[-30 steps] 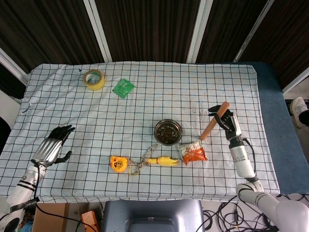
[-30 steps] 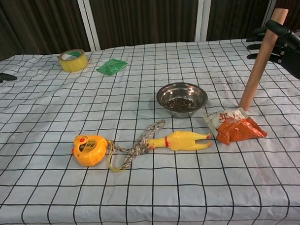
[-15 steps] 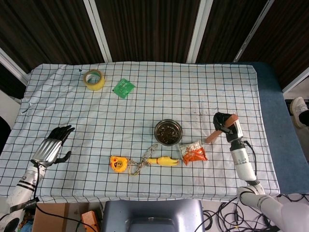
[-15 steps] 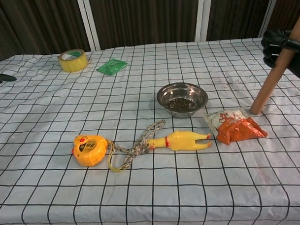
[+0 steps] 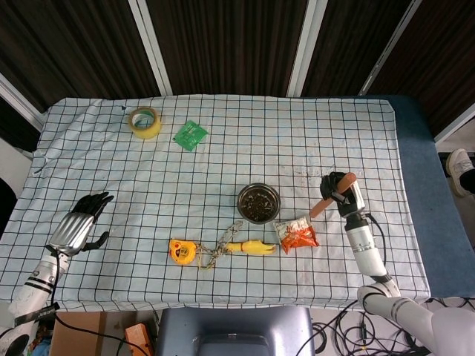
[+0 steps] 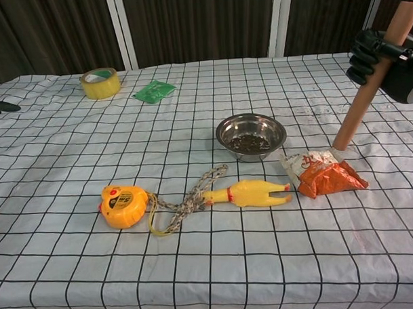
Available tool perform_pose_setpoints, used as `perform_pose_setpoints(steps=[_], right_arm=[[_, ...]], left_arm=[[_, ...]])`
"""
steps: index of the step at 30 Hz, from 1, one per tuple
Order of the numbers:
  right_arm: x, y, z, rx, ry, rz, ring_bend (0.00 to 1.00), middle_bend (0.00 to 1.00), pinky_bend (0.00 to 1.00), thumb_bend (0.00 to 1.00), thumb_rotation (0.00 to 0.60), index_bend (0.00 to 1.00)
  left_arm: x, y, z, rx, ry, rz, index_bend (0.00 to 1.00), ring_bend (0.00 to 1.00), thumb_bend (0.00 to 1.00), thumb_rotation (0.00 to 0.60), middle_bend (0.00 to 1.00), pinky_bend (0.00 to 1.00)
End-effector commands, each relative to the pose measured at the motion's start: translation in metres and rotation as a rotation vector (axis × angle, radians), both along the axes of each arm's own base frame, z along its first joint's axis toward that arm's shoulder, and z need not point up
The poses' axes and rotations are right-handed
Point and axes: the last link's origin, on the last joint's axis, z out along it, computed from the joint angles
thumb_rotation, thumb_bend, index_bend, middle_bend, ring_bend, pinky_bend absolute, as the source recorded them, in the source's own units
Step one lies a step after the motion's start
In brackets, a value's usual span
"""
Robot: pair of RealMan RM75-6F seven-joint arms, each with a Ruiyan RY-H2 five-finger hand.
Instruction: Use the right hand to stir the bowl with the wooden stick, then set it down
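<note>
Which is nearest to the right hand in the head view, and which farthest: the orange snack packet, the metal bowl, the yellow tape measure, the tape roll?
From the right hand:
1. Orange snack packet, just below and to its left.
2. Metal bowl, further left, mid-table.
3. Yellow tape measure, left of the bowl, toward the near edge.
4. Tape roll, far-left corner.
</note>
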Motion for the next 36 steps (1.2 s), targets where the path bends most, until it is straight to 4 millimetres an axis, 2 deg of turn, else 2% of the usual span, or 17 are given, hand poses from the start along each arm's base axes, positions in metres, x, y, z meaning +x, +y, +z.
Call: perform_pose_setpoints(steps=[1,8,12,18,23,36], right_arm=[[0.02,-0.006,-0.001,-0.01,-0.006,0.044,0.97,0.92,1.0,0.7,0.6,1.0],[0.083,-0.015,-0.01,-0.043,0.016,0.16,0.97,0.92,1.0,0.7,0.6,1.0],[0.115,-0.017,-0.024,-0.014,0.024,0.191,0.97,0.92,1.0,0.7,0.6,1.0],[0.144,-0.018,-0.048,0.017,0.062,0.221,0.97,0.92,1.0,0.7,0.6,1.0],[0.148,-0.017,-0.066,0.031,0.111,0.224,0.97,0.92,1.0,0.7,0.6,1.0],[0.126,-0.022,-0.096,0.076,0.22,0.191,0.97,0.92,1.0,0.7,0.6,1.0]], left_arm=[[0.0,0.0,0.001,0.003,0.0,0.0,0.0,0.0,0.4,0.6,0.01,0.04],[-0.003,0.0,0.005,0.009,-0.005,0.001,0.0,0.0,0.4,0.6,0.02,0.04],[-0.004,0.0,0.007,0.013,-0.005,0.0,0.0,0.0,0.4,0.6,0.02,0.04],[-0.006,0.0,0.012,0.021,0.0,-0.003,0.0,0.0,0.4,0.6,0.01,0.05],[-0.006,0.001,0.015,0.028,-0.002,-0.006,0.0,0.0,0.4,0.6,0.02,0.04],[-0.007,-0.006,0.013,0.023,-0.006,-0.022,0.0,0.0,0.4,0.6,0.02,0.04]])
